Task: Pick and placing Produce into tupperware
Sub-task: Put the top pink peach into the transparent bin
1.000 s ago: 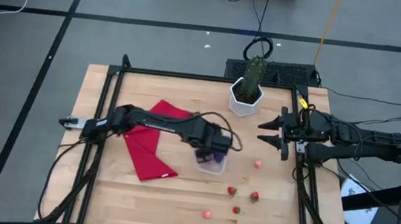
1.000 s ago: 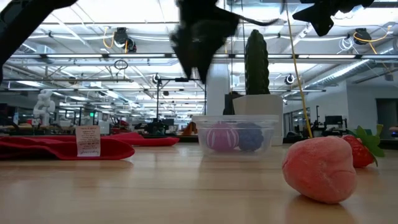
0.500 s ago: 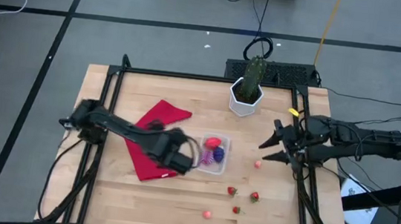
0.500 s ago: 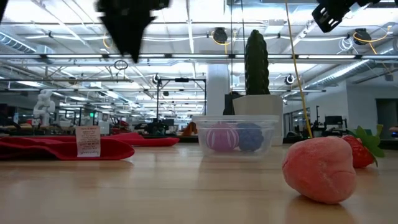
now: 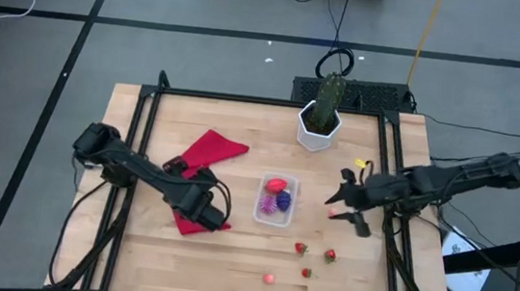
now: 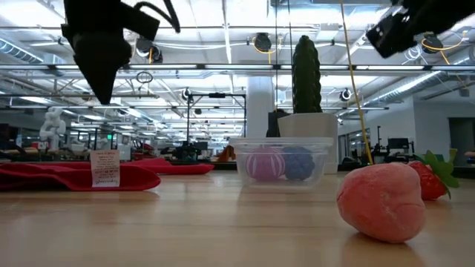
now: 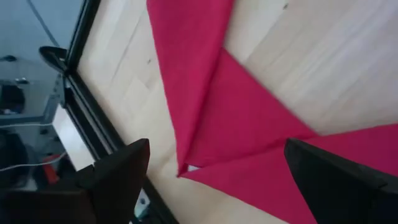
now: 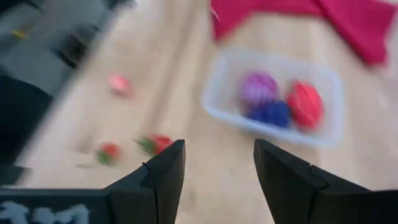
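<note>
The clear tupperware [image 5: 276, 199] stands on the table's middle and holds a red, a pink-purple and a dark purple piece [image 8: 273, 112]. Loose produce lies on the wood to its right and near side: a pink piece [image 8: 119, 83], three strawberries [image 5: 300, 249] and another pink piece [image 5: 268, 278]. My right gripper [image 5: 339, 200] is open, above the table by the right-hand pink piece and right of the tupperware [image 8: 273, 99]. My left gripper [image 5: 204, 212] is open, hanging over the red cloth [image 7: 236, 118].
A white hexagonal pot with a green cactus [image 5: 321, 113] stands at the far edge. The red cloth [image 5: 200, 183] lies spread left of the tupperware. A black frame rail [image 5: 392, 227] runs along the table's right side. Bare wood shows near the front edge.
My left gripper has drawn away from above the tupperware toward the table's left and near side, ending over the red cloth; a red piece now shows inside the tupperware. My right gripper has moved from the right rail toward the table's near edge, nearing the pink piece.
</note>
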